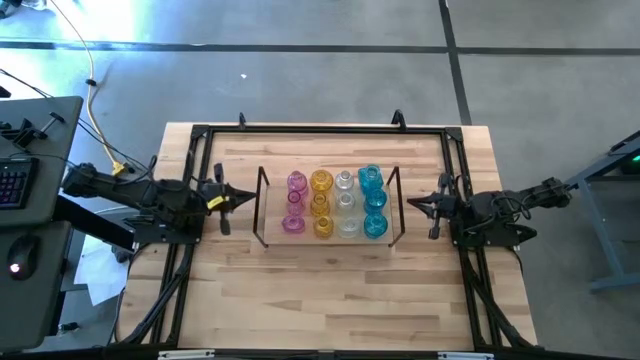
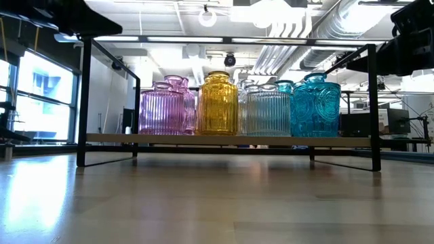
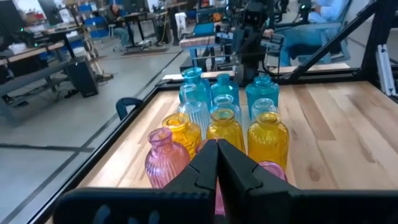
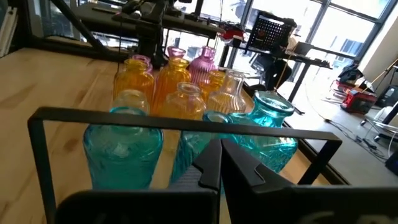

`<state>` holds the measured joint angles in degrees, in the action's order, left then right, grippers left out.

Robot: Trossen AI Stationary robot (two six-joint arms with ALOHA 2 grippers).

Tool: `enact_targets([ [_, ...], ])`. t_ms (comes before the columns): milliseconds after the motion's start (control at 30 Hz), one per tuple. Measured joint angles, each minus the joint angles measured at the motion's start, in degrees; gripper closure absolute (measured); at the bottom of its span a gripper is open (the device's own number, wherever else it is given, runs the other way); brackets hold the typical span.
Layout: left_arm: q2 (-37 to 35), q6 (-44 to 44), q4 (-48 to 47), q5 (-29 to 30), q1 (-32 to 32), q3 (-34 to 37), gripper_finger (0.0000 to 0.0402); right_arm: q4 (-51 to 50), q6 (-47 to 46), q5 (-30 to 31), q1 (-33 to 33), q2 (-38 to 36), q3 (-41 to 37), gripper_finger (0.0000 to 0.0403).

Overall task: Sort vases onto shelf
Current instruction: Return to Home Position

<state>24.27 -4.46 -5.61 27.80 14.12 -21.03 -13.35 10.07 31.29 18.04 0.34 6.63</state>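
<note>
The shelf (image 1: 275,232), a light wood board with dark wire frames at its short ends, lies mid-table. The vases stand on it in four rows by colour: pink (image 1: 294,203), amber (image 1: 321,203), clear (image 1: 346,204) and cyan (image 1: 373,203). The low view shows them upright on the board (image 2: 224,139), their bases on it. My left gripper (image 1: 240,198) is shut, level, just left of the shelf, and points at the pink vases (image 3: 163,160). My right gripper (image 1: 412,204) is shut, just right of the shelf, facing the cyan vases (image 4: 124,149) through the wire frame (image 4: 180,124).
A black metal frame (image 1: 320,131) runs round the tabletop, with rails along both sides beside the arms. Bare wood (image 1: 330,295) lies between the shelf and the near edge. A desk with a keyboard (image 1: 12,182) stands off the table's left. People sit in the room beyond (image 3: 323,9).
</note>
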Motion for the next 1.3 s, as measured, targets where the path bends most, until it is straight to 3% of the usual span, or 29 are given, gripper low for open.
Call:
enact_targets([
  [200, -2.1, -3.7, 4.4, -7.1, -4.4, 2.9, 0.0401, -3.0, 0.2, -1.6, 0.0, 0.0, 0.0, 0.0403],
  [567, -4.2, -4.6, 13.6, -22.8, -18.7, 9.9, 0.0401, 0.3, 1.8, -5.8, -0.1, -0.1, 0.0, 0.0403],
  [667, -6.0, -4.6, 13.5, -23.4, -21.9, 10.7, 0.0401, 0.2, 2.0, -5.8, -0.9, -0.2, 0.2, 0.0403],
  [833, -10.8, -4.7, 11.4, -29.5, -25.2, 10.9, 0.0401, 0.0, 2.9, -9.7, -3.5, -0.3, 1.6, 0.0403],
  [1167, -21.8, -3.3, 1.8, -32.2, -27.8, 10.9, 0.0401, 0.8, 2.5, -17.2, -10.3, -0.3, 1.6, 0.0403],
  [1300, -24.0, -3.1, 5.0, -32.2, -27.8, 13.8, 0.0401, 1.5, 2.0, -20.0, -12.5, -0.3, 1.6, 0.0403],
])
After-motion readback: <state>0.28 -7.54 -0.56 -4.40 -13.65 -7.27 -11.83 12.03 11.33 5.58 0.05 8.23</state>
